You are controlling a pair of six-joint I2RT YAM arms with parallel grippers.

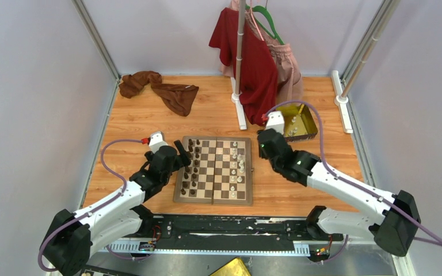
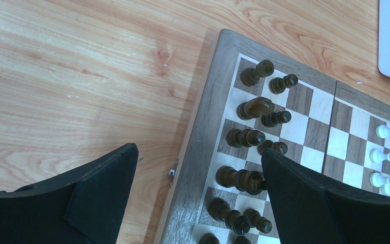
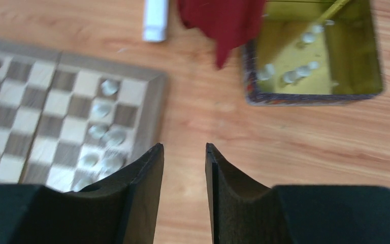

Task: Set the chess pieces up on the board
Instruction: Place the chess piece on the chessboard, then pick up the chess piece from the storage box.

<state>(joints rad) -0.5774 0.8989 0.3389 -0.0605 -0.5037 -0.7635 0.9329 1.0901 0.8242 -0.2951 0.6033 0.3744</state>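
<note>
The left gripper [image 2: 198, 155] is hovering at the left edge of the board [image 1: 210, 172], its fingers spread wide with nothing between them, one over the tabletop [image 2: 56, 76], the other over the dark brown chess pieces [image 2: 244, 137] standing in the left columns. Along the right side cream-white chess pieces [image 1: 239, 164] are standing. The right gripper [image 3: 183, 148] is hanging over bare wood between board and gold tray [image 3: 310, 97], fingers narrowly parted and empty; more pale pieces are lying in that tray
</note>
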